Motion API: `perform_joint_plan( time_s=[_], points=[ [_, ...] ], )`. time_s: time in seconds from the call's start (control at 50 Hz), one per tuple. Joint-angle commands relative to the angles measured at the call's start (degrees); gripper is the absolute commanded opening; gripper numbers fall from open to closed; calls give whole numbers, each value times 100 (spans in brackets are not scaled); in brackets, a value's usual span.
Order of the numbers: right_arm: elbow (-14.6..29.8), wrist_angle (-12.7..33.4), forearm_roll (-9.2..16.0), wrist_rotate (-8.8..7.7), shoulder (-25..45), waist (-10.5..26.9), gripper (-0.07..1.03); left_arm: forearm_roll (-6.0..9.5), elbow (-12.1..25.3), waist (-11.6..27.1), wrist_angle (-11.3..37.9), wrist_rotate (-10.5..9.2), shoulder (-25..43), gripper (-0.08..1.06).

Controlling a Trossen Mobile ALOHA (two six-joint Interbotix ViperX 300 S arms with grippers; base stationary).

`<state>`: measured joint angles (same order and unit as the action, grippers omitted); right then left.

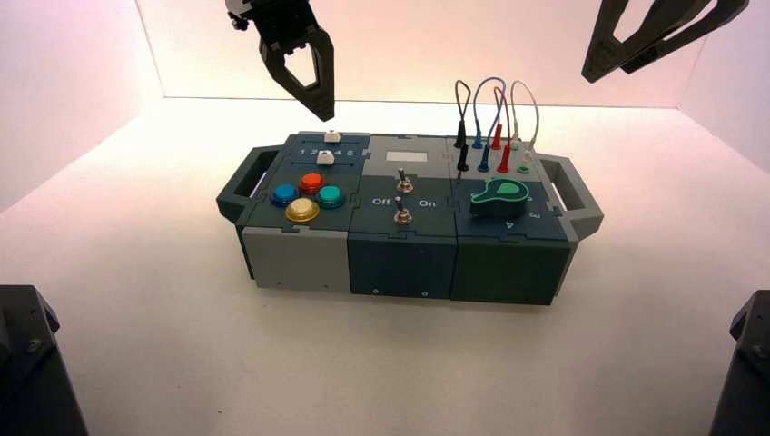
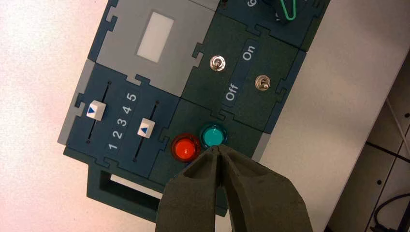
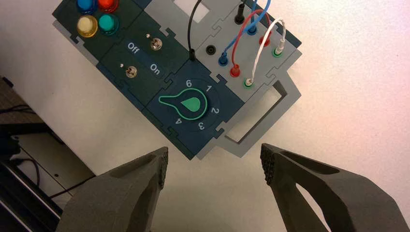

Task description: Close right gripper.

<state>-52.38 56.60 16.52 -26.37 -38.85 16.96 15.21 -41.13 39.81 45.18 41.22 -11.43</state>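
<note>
My right gripper point(image 3: 214, 166) hangs above the box's point(image 1: 399, 259) right end, fingers spread wide; my left gripper point(image 2: 218, 151) is pinched together.

Bare air between the right tool's point(image 3: 214, 164) spread fingers, box point(image 3: 193, 145) and upright wires point(image 1: 495, 113) well below.

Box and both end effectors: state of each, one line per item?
Right end effector: open, raised off the box, holding nothing.
Left end effector: shut, above the button corner.
Green knob: pointer toward 5.
Wires: plugged into sockets, except the black one's near end.
Two sliders: caps near the 3 to 4 marks.
</note>
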Motion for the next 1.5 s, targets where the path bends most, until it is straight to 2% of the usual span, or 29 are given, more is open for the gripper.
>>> perform_joint_plan(
  time_s=[0.02,0.96,1.04,1.16,1.18,1.2,1.24,1.3,1.38,1.5],
  points=[
    [70,-9,18,9,-9,-9,99,18,53,18,-26,0,-167,-3],
    [53,0,26,9,-62,-9,97,18,53,18,-105,9,-299,-3],
    [53,0,18,9,-62,-9,84,18,44,18,-105,9,-290,-3],
    [53,0,26,0,-62,-9,45,9,44,18,-114,0,-264,-3],
    [53,0,26,0,-62,-9,45,9,44,18,-114,0,-264,-3],
    [53,9,26,9,-62,-9,39,18,44,18,-105,0,-237,-3],
    [53,9,26,9,-62,-9,38,18,44,18,-105,0,-229,-3],
    [53,9,26,9,-62,-9,29,18,44,18,-105,0,-229,-3],
    [70,79,26,-9,-62,-9,-3,18,44,18,-105,9,-229,-3],
    [79,211,26,-18,-44,-9,-3,18,44,18,-105,9,-237,-3]
  ],
)
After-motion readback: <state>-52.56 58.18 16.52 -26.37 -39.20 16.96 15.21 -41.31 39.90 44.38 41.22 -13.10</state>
